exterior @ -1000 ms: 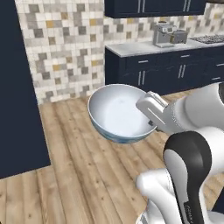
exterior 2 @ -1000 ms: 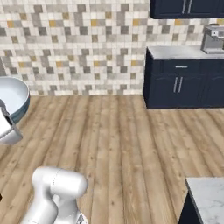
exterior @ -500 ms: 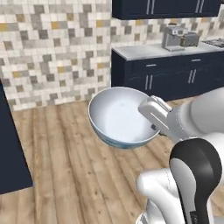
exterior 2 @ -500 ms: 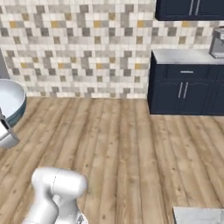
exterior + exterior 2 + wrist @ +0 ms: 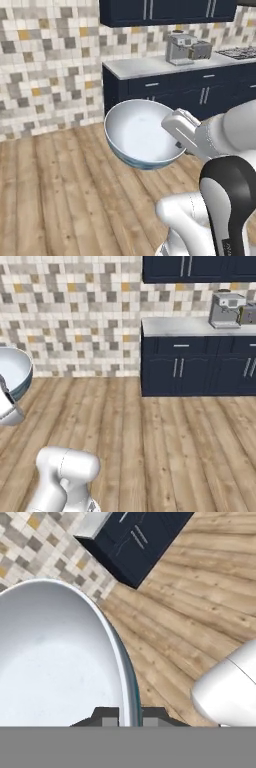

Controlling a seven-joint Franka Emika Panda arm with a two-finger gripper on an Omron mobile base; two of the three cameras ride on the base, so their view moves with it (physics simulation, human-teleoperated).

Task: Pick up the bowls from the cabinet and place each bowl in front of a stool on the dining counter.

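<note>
Above the wood plank floor [image 5: 55, 190], clear of any tabletop, the white bowl with the blue-teal outside [image 5: 142, 132] rides in mid-air, carried at the arm's end. In the right base view the same bowl [image 5: 14, 376] sits at the far left edge, partly cut off.

Handling, as judged: glossy glazed ware, stiff and breakable; probably moderate weight for a rim pinch, and the smooth glaze looks slippery. A grip on the wall at one side leaves the bulk of the bowl hanging off to the side, so it could pivot or slide under a jolt. The rim is the sensible place to take hold; the round body offers nothing else a narrow pair of fingers could span.

Position relative to the gripper [image 5: 131, 716]: in the hand view the two fingers [image 5: 106, 716] straddle the rim, one inside against the white interior, one outside against the teal wall. They are pressed together on the bowl's wall, pinching it. The basin spreads away from the fingers, up and to the left in that view.

Background: navy drawer units [image 5: 200, 366] with a coffee machine [image 5: 226, 308] on top, against the mosaic tile wall [image 5: 75, 311]. No stools in these views, and the only marble surface is the far counter, so placement is judged some way off.
</note>
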